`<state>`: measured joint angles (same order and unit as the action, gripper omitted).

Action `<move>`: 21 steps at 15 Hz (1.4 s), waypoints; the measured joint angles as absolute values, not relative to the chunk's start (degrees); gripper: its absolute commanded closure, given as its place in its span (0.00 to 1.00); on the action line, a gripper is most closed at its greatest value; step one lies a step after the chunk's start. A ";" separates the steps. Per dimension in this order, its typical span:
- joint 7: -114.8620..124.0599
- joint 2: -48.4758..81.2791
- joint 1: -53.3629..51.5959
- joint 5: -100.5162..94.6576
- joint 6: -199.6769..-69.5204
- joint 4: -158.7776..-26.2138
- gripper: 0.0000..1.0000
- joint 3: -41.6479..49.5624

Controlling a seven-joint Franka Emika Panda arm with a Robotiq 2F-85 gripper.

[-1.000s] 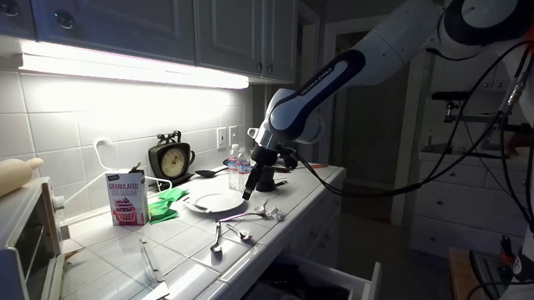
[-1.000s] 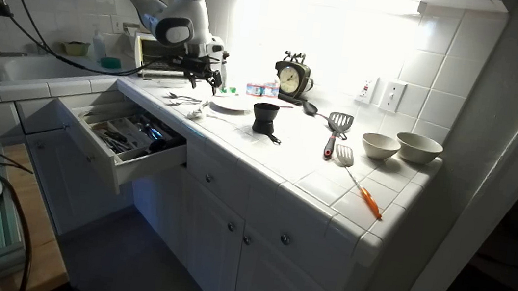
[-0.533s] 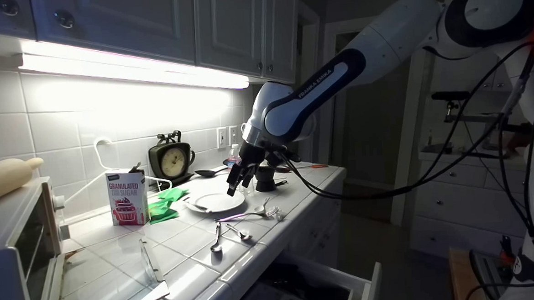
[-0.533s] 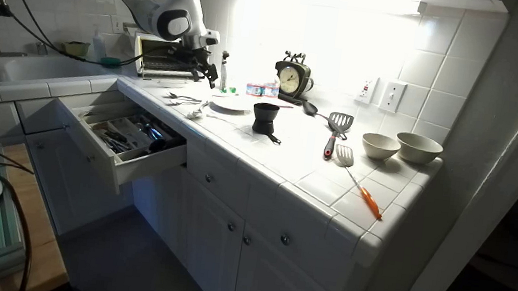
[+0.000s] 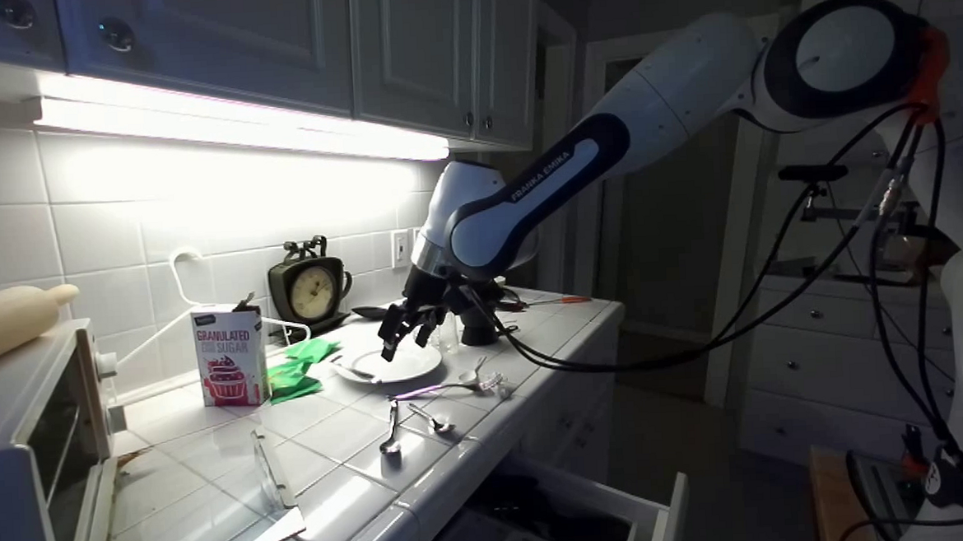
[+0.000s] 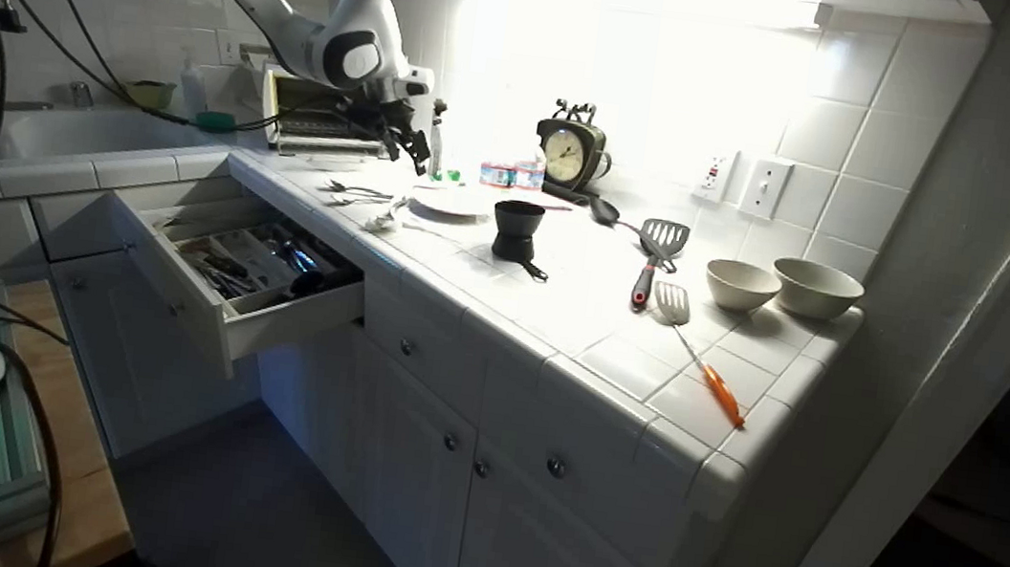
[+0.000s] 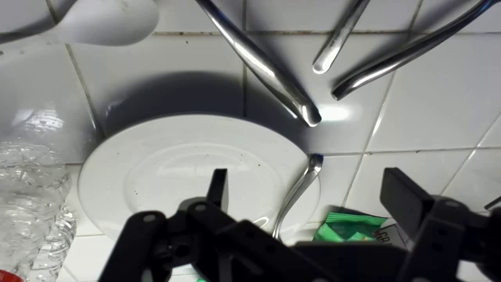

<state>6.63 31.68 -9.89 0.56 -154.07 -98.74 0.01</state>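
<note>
The tool (image 7: 311,192) hangs raised near the plate (image 7: 103,176), its jaws spread wide. A silver-handled utensil (image 7: 300,188) rests across the plate's edge (its lower end is out of sight behind the tool in the wrist view). On the counter (image 5: 334,439), a green packet (image 5: 293,378) lies near the plate; a sugar box (image 5: 231,358) stands upright, farther from the plate.
</note>
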 measured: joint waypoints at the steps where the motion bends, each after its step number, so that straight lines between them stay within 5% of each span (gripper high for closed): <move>1: 6.97 32.77 -9.92 0.56 -154.20 -97.51 0.00 0.04; 11: 9.26 43.44 -10.67 0.56 -160.50 -87.01 0.03 1.31; 14: 9.29 45.88 -10.76 0.56 -161.30 -84.20 0.32 1.31; 21: 9.29 49.82 -10.89 0.56 -161.37 -79.05 0.82 1.36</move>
<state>9.29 49.82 -10.89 0.56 -161.37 -79.05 1.36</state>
